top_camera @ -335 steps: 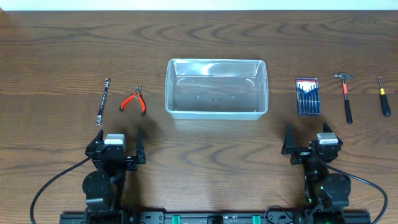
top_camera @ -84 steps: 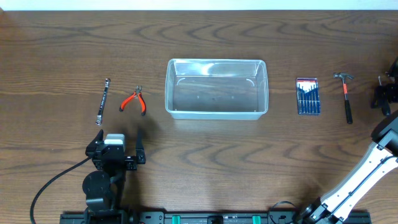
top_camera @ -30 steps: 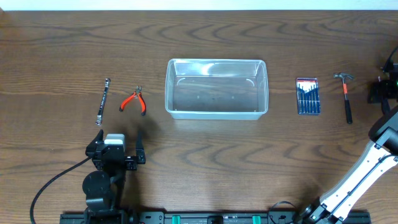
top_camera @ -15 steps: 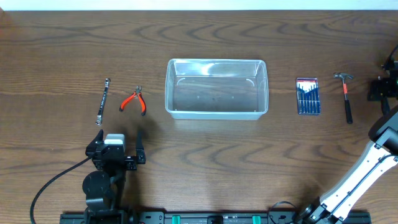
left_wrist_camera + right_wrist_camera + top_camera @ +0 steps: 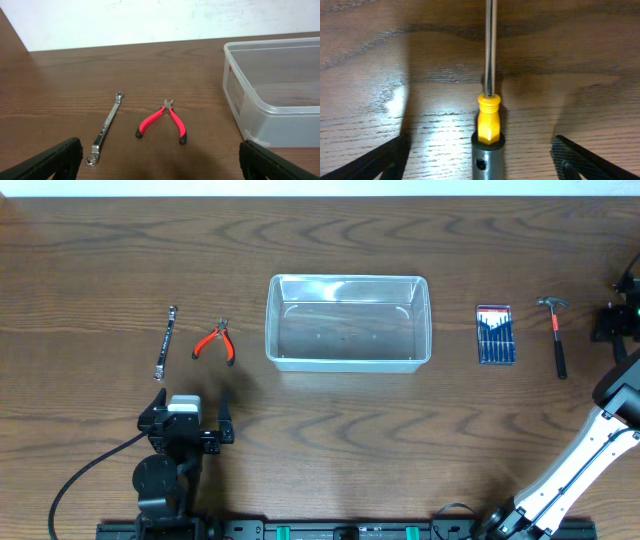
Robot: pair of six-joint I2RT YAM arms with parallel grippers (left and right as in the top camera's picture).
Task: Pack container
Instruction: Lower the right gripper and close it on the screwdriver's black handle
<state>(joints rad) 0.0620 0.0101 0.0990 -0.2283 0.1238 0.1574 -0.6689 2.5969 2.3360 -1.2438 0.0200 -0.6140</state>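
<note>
Container [image 5: 348,363] is sitting empty. At its three o'clock your right gripper [image 5: 481,155] is straddling the screwdriver [image 5: 488,117], jaws wide, holding nothing, for a pickup; left gripper [image 5: 160,155] is hanging open.

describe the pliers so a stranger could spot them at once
Start at the clear container in the middle of the table. Two tools lie to its left; the pliers are the nearer one, with red handles, unlike the all-silver wrench beyond.
</note>
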